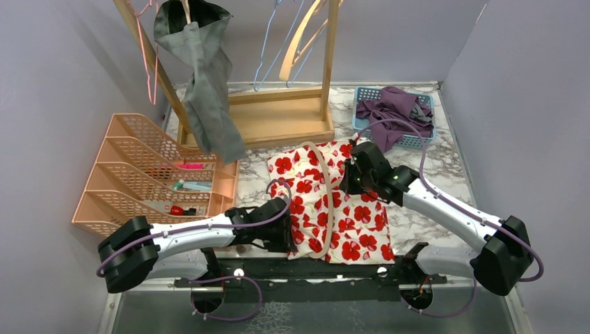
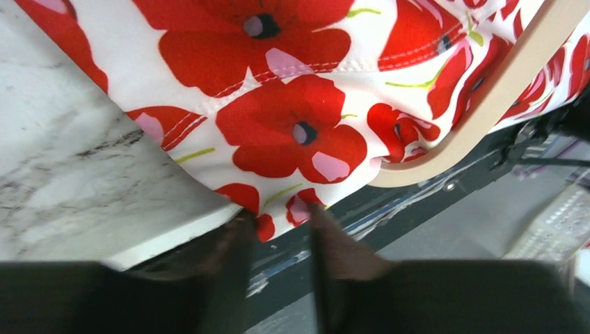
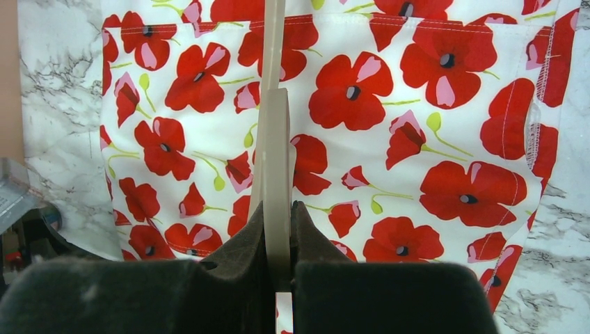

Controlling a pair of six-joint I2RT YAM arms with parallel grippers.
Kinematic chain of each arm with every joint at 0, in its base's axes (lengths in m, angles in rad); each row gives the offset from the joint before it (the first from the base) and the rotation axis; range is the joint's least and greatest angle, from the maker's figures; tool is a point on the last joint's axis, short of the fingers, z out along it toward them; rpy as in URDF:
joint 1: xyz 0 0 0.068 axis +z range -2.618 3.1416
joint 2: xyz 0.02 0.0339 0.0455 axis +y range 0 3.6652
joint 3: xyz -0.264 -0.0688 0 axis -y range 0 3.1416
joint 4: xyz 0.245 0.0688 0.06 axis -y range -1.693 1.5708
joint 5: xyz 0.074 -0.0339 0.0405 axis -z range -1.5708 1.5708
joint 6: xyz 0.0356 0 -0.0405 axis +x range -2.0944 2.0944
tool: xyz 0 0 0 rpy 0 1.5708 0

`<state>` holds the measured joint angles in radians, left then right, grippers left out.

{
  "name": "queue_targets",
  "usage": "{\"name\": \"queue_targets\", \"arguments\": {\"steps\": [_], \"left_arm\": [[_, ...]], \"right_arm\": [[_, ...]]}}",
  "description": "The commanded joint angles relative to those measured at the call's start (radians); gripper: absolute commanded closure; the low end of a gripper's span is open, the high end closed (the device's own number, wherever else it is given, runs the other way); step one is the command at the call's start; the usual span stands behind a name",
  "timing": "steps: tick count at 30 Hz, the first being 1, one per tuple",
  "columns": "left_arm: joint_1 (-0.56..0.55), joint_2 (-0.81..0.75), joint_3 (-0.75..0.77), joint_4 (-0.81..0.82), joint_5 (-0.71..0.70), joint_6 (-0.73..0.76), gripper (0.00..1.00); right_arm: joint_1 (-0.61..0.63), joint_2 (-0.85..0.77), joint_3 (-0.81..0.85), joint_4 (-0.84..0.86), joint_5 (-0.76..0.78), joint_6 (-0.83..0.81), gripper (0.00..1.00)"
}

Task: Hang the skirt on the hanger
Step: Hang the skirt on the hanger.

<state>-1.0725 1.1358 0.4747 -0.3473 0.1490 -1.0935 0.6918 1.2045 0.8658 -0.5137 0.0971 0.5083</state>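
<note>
Lying Flat: Skirt (image 1: pixel 362 216) Under Hanger (image 1: pixel 329 202)

Floral skirt (red poppies on white) was spread on the marble table (image 1: pixel 431 167), beige hanger across it. Right gripper (image 3: pixel 278 216) pinched the hanger. Left gripper (image 2: pixel 278 223) sat at the near hem, jaws parted.

white skirt (image 3: pixel 417 104) with red poppies, beige hanger (image 3: pixel 273 160).

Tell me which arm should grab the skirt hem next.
Left, probably. The left jaws stand parted at the skirt hem over the table edge, while the right jaws are shut on the hanger, steadying it.
</note>
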Motion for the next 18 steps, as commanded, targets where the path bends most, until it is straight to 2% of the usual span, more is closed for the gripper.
{"name": "queue_targets", "arguments": {"steps": [1, 4, 10, 18], "left_arm": [[-0.012, 0.012, -0.01, 0.04, 0.001, -0.022, 0.79], [-0.011, -0.04, -0.012, 0.005, -0.018, -0.028, 1.0], [-0.012, -0.169, 0.047, -0.189, -0.071, -0.006, 1.0], [-0.012, -0.226, 0.123, -0.384, -0.11, 0.041, 1.0]], "right_arm": [[-0.002, -0.013, 0.012, -0.01, -0.003, 0.001, 0.99], [-0.002, -0.029, 0.012, -0.025, 0.0, 0.001, 0.99], [-0.002, -0.055, 0.059, -0.11, -0.032, -0.064, 0.99], [-0.002, -0.049, 0.104, -0.203, -0.012, -0.079, 0.99]]}}
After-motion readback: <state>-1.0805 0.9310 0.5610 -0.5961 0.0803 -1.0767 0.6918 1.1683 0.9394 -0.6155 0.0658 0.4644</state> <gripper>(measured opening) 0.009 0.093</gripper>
